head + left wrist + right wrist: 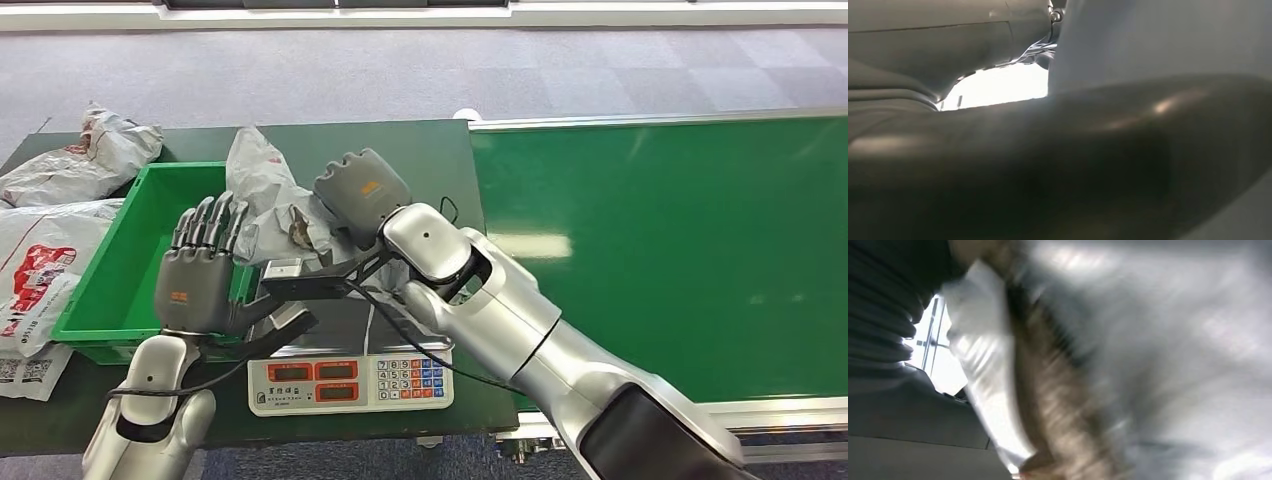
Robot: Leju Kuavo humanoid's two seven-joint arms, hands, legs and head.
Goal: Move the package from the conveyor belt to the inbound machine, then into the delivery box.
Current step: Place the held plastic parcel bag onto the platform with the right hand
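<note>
The right hand (362, 190) curls its fingers down onto a crumpled grey plastic package (268, 200), gripping it from above. The package hangs between that hand and the left hand (197, 275), whose fingers (212, 222) stand upright and spread, holding nothing, just beside the bag's lower edge. Under the right hand sits the weighing scale (350, 382); past the left fingers lies the green bin (130, 260). Beyond the right arm runs the green conveyor belt (680, 240). More bags (60, 170) lie beyond the bin.
</note>
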